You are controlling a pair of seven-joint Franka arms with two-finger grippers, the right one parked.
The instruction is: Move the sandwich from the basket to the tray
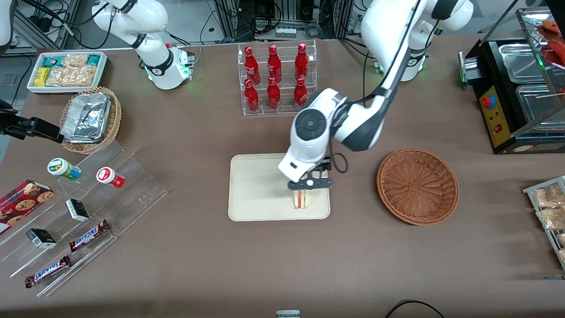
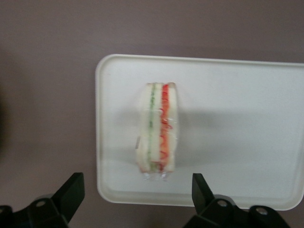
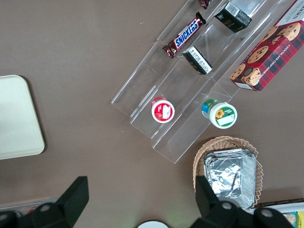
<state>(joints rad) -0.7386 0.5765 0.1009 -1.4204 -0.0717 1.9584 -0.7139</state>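
Front view. Sandwich (image 1: 300, 199): standing on its edge on the tray (image 1: 256, 190), midway along the tray's end on the basket's side, its red, orange and green layers facing the camera. Tray: cream, rectangular, flat on the brown bench (image 1: 198, 247). Basket (image 1: 417, 186): reddish-brown wicker, beside the tray toward the working arm's end of the bench, nothing visible in it. Hand (image 1: 310, 182): directly above the sandwich, well clear of its top, not touching it. Rack of red bottles (image 1: 276, 78): farther from the camera than the tray. Tan wicker basket with foil containers (image 1: 90, 118), a clear stepped stand (image 1: 84, 212) with two small tubs and chocolate bars, and a cookie box (image 1: 22, 204): toward the parked arm's end.

Left wrist view. Sandwich (image 2: 157, 133): upright on the tray (image 2: 237, 118), near one short rim, green and red filling stripes running along its top. Fingers (image 2: 71, 190): two dark tips spread wide, one on either side of the sandwich and clear of it; the hand is open and holds nothing.

Right wrist view. One end of the tray (image 3: 19, 118); stepped stand (image 3: 190, 95) with a red-lidded tub (image 3: 163, 109) and a green-lidded tub (image 3: 219, 114); foil containers in their tan basket (image 3: 230, 173).
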